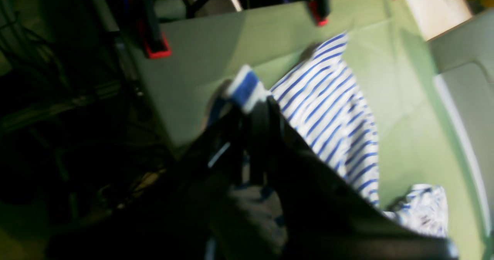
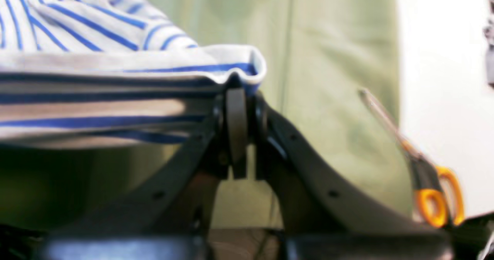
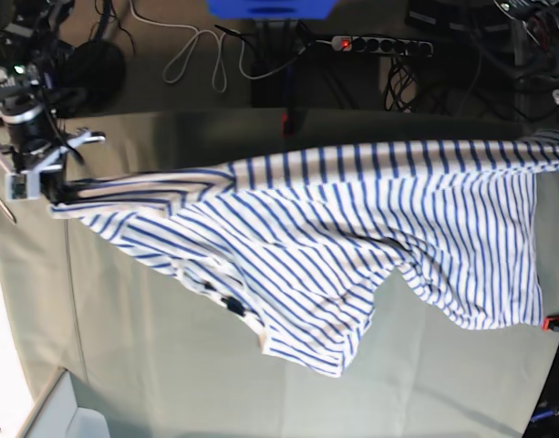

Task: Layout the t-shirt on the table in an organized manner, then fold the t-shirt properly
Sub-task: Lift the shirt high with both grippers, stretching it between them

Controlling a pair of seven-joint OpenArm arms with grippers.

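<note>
— Where is the t-shirt (image 3: 334, 237)?

— Stretched in the air over the green surface (image 3: 170, 365), its lower folds sagging toward the cloth. The dark neck label (image 3: 232, 306) hangs near the shirt's lower edge.

— And the jaws?

— The right gripper (image 2: 236, 92) is clamped on a hem corner of the t-shirt. The left gripper (image 1: 252, 105) pinches another striped edge at the shirt's opposite end.

— Anything else?

— Orange-handled scissors (image 2: 432, 190) beside the right gripper.
</note>
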